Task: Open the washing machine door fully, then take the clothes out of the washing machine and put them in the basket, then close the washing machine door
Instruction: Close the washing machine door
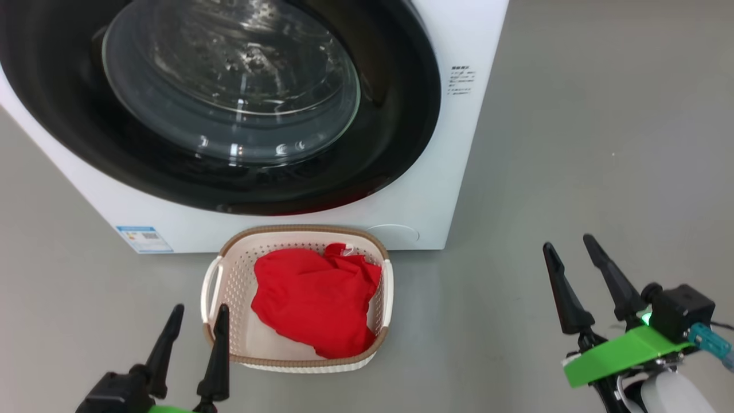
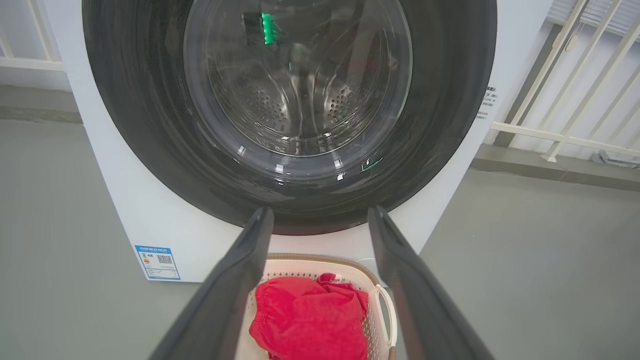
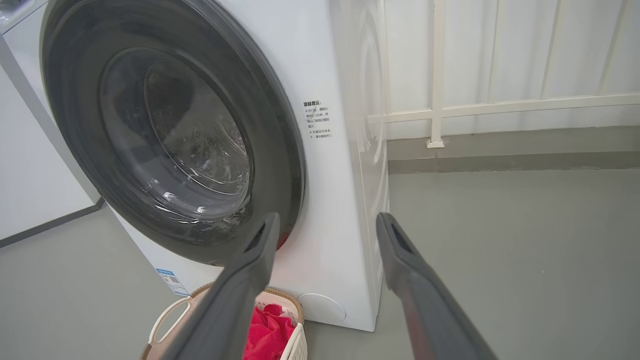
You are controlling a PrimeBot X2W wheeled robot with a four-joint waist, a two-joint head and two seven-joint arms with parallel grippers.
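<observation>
Clothes [image 1: 315, 301] in basket [image 1: 234, 284] (door [image 1: 401, 143] shut)

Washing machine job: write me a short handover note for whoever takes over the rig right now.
Left gripper: fingers open, empty, at the basket's near left corner.
Right gripper: fingers open, empty, above the floor right of the basket.
Red clothes lie in the basket, just in front of the washing machine.
Washing machine door looks shut; no red shows through its glass.
Done: clothes moved, door closed.
Left: apparently nothing; perhaps confirm the latch.
</observation>
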